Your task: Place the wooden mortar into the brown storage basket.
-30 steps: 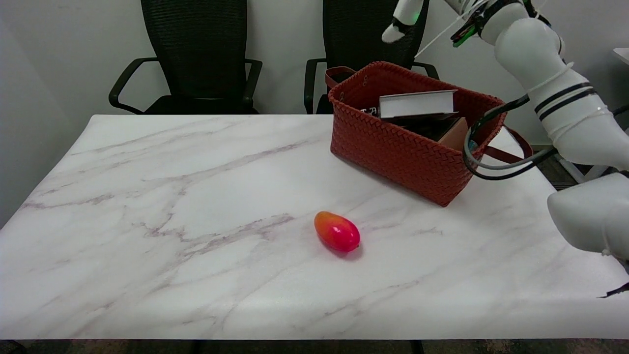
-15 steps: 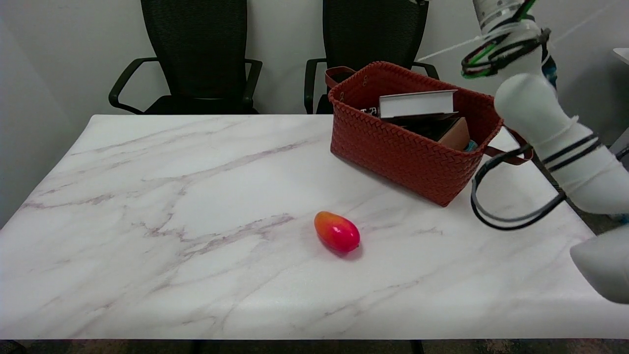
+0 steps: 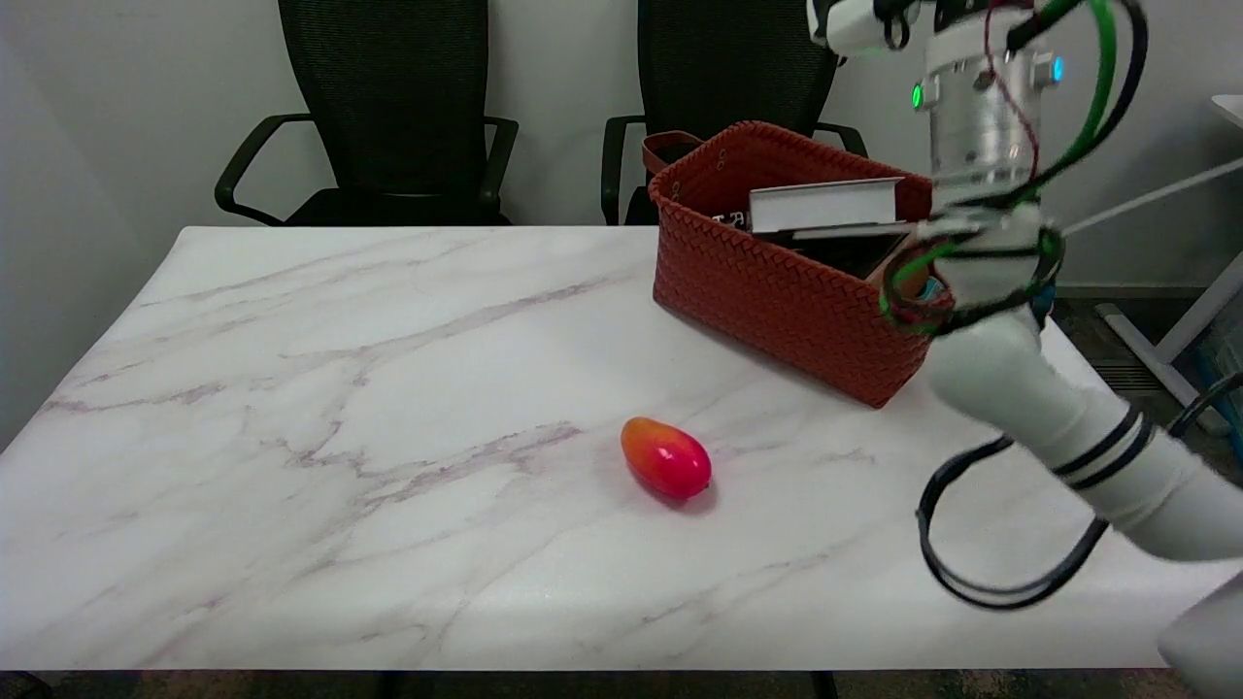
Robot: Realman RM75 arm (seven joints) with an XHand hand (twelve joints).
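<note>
- The desk is white with grey lines, like marble. The edge closest to us has nothing on it.
- A little farther in lies a mango, red and orange. It rests on its side by itself, well apart from the other things.
- The right arm comes in from the lower right and bends up in front of the right end of the basket. Black and green wires loop around it.
- The brown basket stands at the back right of the desk. Inside it there is a grey book, a brown thing and dark things that I cannot name.
- The wooden mortar is not to be seen anywhere. It may be down in the basket, hidden, or up with the robot hand.
- The robot hand is at the very top edge, above the basket. Only a bit of it shows, so I cannot tell if it is spread or holding something.
- My guess: this is the dropping-in step, or it is just done. Next the arm would need to pull back without bumping the basket.
- Two black chairs stand behind the desk by the wall.
</note>
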